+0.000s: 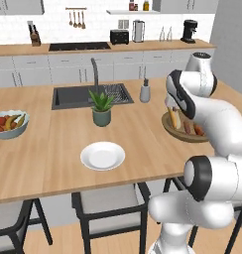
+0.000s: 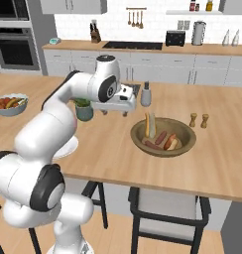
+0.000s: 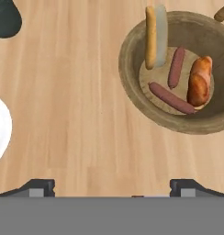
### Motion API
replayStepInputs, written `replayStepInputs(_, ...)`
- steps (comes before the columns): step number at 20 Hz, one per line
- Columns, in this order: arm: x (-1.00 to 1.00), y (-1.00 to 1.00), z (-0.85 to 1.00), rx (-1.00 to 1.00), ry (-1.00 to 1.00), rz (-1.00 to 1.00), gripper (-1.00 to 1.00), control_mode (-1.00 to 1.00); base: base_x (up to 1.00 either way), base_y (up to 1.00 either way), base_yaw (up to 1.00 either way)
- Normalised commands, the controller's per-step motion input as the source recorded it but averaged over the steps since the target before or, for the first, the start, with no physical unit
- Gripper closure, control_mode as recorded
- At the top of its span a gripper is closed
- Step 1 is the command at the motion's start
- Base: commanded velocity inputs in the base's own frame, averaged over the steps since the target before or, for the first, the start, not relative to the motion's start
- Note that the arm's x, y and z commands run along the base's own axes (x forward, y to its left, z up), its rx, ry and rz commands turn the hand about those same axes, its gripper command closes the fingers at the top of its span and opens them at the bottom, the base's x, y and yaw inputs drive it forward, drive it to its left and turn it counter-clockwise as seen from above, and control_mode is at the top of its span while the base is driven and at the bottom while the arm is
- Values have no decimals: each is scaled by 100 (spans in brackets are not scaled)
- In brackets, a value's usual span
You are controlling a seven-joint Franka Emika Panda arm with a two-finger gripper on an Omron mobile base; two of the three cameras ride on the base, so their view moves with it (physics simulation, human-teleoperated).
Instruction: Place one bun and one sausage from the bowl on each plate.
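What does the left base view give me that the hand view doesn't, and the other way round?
Left base view alone: the sink, the fruit bowl, the whole white plate and the far counter with its toaster. Hand view alone: the wooden bowl seen from above, unobstructed, holding two sausages, a tilted bun and a filled bun, with the open gripper over bare counter. Both share the bowl, the plate and the potted plant.

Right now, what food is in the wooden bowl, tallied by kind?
Buns: 2 (upright bun, lying bun)
Sausages: 2 (shorter sausage, longer sausage)
Total: 4 items in the wooden bowl
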Motion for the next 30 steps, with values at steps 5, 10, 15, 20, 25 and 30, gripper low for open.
replayStepInputs(5, 54, -76, -48, 0, -1, 3, -100, -100, 0, 0, 0)
replayStepInputs(10, 59, -51, -44, 0, 0, 6, -100, -100, 0, 0, 0)
replayStepInputs(15, 64, -17, -57, 0, 0, 11, -100, -100, 0, 0, 0)
replayStepInputs(20, 64, -13, -50, 0, 0, 8, -100, -100, 0, 0, 0)
replayStepInputs(25, 65, -3, -36, 0, 0, 1, -100, -100, 0, 0, 0)
replayStepInputs(30, 67, -9, -24, 0, 0, 0, -100, -100, 0, 0, 0)
